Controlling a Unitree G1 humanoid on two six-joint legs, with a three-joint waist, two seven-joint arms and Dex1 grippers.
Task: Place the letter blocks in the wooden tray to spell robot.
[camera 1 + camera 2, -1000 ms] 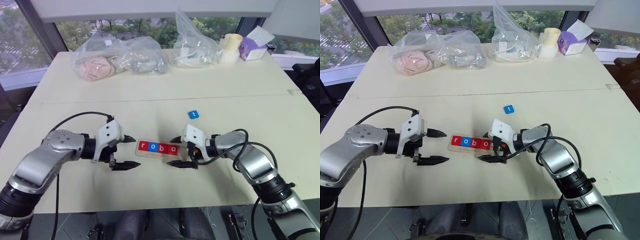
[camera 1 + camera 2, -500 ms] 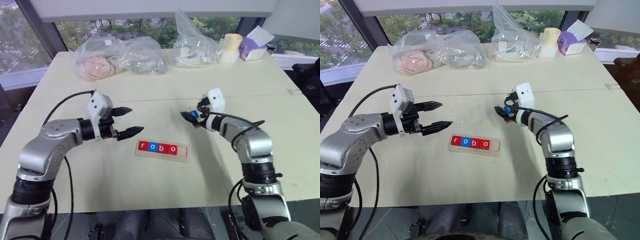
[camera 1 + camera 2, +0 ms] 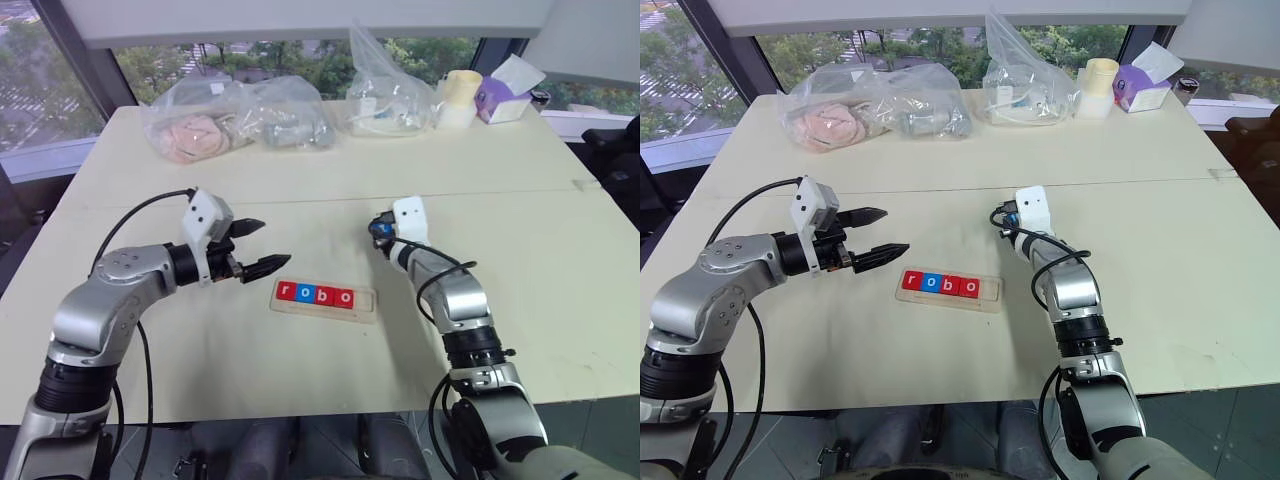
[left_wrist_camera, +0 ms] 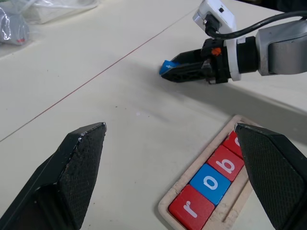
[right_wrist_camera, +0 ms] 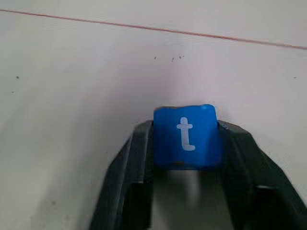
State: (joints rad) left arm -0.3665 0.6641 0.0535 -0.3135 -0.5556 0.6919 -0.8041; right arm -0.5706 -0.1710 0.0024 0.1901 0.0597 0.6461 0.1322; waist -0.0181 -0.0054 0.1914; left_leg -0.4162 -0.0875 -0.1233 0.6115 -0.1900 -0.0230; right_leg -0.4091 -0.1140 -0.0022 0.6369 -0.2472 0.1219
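R gripper [image 5: 186, 143] clamps blue t block [image 5: 186, 135], L gripper [image 4: 182, 187] wide by tray [image 3: 323, 300]; bags [image 3: 235, 115] far back, path clear.

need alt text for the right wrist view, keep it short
The right gripper is shut on a blue tile bearing a white letter t, one black finger on each side of it. Behind it lies the pale table, crossed by a thin reddish line.
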